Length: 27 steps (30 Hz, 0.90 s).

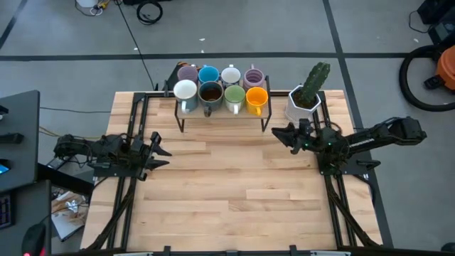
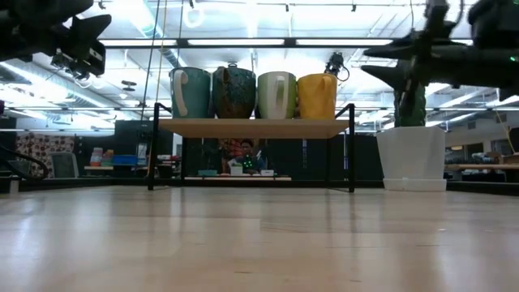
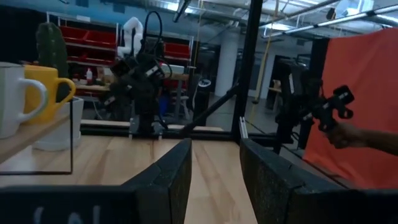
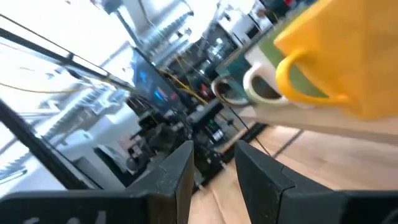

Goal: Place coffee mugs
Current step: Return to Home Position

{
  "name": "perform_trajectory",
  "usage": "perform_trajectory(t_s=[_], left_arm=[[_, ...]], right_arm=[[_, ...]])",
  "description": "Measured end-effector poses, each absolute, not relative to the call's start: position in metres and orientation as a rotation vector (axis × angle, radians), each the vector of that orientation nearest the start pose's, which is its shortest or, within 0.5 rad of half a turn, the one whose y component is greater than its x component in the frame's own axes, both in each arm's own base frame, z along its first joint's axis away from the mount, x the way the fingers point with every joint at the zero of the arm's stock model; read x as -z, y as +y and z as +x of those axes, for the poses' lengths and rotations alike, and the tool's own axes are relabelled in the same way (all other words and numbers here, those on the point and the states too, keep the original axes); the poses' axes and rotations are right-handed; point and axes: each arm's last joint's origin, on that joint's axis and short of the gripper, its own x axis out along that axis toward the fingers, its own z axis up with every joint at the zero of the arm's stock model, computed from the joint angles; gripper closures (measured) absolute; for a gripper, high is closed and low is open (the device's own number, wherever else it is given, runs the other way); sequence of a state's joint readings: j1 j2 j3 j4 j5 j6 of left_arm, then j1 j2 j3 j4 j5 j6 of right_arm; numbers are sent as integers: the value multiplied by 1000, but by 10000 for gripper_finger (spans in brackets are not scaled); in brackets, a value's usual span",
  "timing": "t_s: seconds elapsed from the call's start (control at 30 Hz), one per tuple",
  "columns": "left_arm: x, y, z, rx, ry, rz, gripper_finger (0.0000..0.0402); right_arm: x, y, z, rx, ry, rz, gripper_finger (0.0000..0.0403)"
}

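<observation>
Eight mugs [image 1: 210, 92] stand on the shelf [image 2: 255, 127] at 12 o'clock of the desk [image 1: 227, 192], in two rows of four. Left hand [image 1: 163, 151] at 9 o'clock and right hand [image 1: 279, 139] at 2 o'clock are both parted and empty. Placing looks done; only parking the arms is left.

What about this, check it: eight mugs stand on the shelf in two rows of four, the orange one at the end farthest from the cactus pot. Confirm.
One thing is wrong: the high view shows the orange mug at the end of its row nearest the cactus pot, not farthest from it. The rest of the statement stands.
</observation>
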State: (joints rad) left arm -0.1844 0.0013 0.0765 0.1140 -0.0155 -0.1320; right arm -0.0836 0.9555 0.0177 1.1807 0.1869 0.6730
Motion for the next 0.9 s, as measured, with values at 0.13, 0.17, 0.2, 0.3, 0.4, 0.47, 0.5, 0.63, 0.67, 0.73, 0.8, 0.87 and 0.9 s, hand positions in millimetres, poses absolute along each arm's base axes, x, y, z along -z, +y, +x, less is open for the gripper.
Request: perform_trajectory(t_s=[0.13, 0.17, 0.2, 0.3, 0.4, 0.47, 0.5, 0.63, 0.67, 0.73, 0.8, 0.87, 0.9], left_arm=[[-198, -17, 90, 190, -153, -145, 260], [-198, -17, 90, 191, -152, -146, 261], [-198, -17, 90, 193, -154, -152, 261], [-199, -17, 89, 194, -162, -158, 261], [-199, -17, 90, 188, -158, -154, 261], [-198, -16, 90, 165, -155, -139, 261], [-198, -16, 90, 161, -153, -134, 261], [-197, -16, 90, 159, -141, -127, 267], [-197, -16, 90, 159, -145, -126, 271], [-199, -16, 90, 167, -163, -112, 280], [-200, -16, 89, 169, -184, -102, 288], [-201, -16, 89, 170, -187, -110, 292], [-201, -16, 90, 172, -182, -129, 293]], right_arm=[[-182, -17, 150, 90, -332, 619, 280], [-185, -16, 148, 49, -341, 607, 280], [-187, -16, 147, 17, -350, 599, 279], [-193, -17, 143, -23, -376, 573, 279], [-200, -19, 136, -67, -417, 524, 280], [-202, -21, 132, -51, -423, 509, 280], [-202, -22, 131, -27, -419, 512, 279], [-194, -26, 127, 73, -337, 542, 279], [-193, -26, 126, 83, -318, 539, 280], [-189, -26, 126, 97, -274, 526, 280], [-186, -26, 126, 105, -248, 519, 279], [-186, -26, 126, 105, -247, 520, 279], [-186, -26, 126, 105, -249, 519, 279]])
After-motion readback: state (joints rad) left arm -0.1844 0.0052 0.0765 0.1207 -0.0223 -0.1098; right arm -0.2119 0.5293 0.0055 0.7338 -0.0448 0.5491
